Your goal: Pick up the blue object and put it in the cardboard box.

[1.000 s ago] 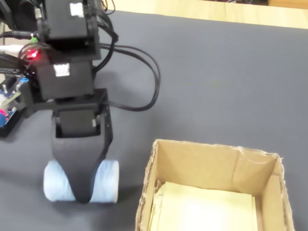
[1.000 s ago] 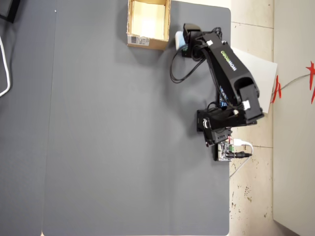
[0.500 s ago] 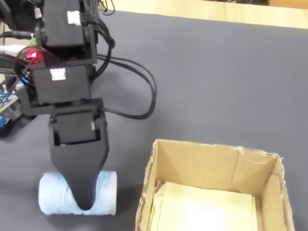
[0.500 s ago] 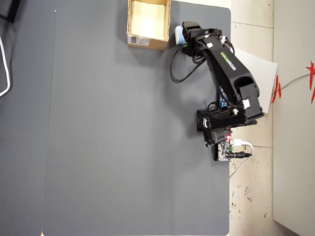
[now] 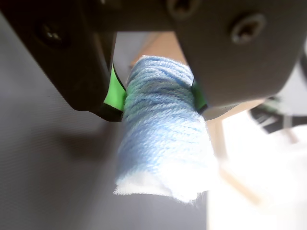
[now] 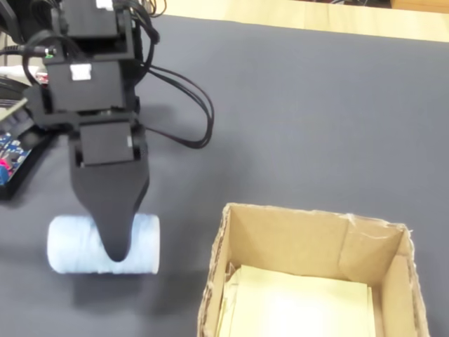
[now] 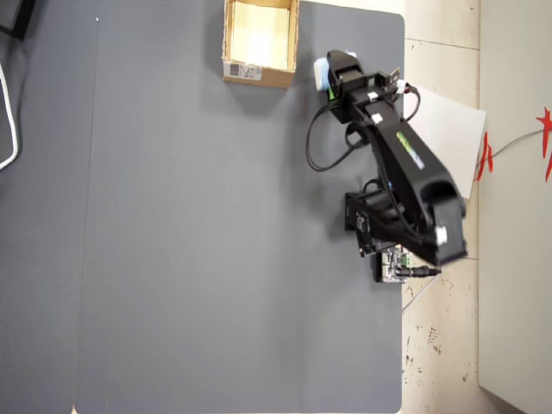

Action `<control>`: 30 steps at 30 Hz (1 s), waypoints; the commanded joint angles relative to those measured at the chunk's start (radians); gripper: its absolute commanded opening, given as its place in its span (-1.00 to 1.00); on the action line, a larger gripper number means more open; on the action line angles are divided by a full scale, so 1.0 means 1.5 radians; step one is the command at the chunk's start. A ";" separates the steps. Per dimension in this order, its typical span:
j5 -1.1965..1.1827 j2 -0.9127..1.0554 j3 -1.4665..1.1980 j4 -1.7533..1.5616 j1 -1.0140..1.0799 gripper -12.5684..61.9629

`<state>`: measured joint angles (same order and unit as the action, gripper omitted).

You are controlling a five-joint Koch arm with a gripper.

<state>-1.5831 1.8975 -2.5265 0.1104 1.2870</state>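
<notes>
The blue object is a pale light-blue yarn-like roll with whitish ends. In the wrist view it sits between the green pads of my gripper, which is shut on its middle. The fixed view shows the roll held crosswise under the black gripper, left of the cardboard box. A shadow lies on the mat under it. From overhead, the roll is a small patch at the gripper's tip, just right of the tan open-topped box.
A dark grey mat covers the table. The arm's base and a circuit board stand at the mat's right edge in the overhead view. Black cables loop off the arm. A blue board sits at the fixed view's left edge.
The gripper has risen and drawn back from the box with the roll in it. Overhead, the arm has swung so the tip sits slightly right and lower.
</notes>
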 commanded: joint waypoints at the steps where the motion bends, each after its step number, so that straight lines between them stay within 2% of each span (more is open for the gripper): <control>1: -0.031 0.036 0.025 -0.073 -0.012 -0.17; 17: -0.007 0.012 0.235 -0.153 -0.173 -0.17; 24: 0.032 0.014 0.235 -0.095 -0.251 -0.14; 30: 0.042 0.004 0.234 -0.050 -0.288 0.11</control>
<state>-1.5186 1.8960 -2.2688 0.0399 0.8682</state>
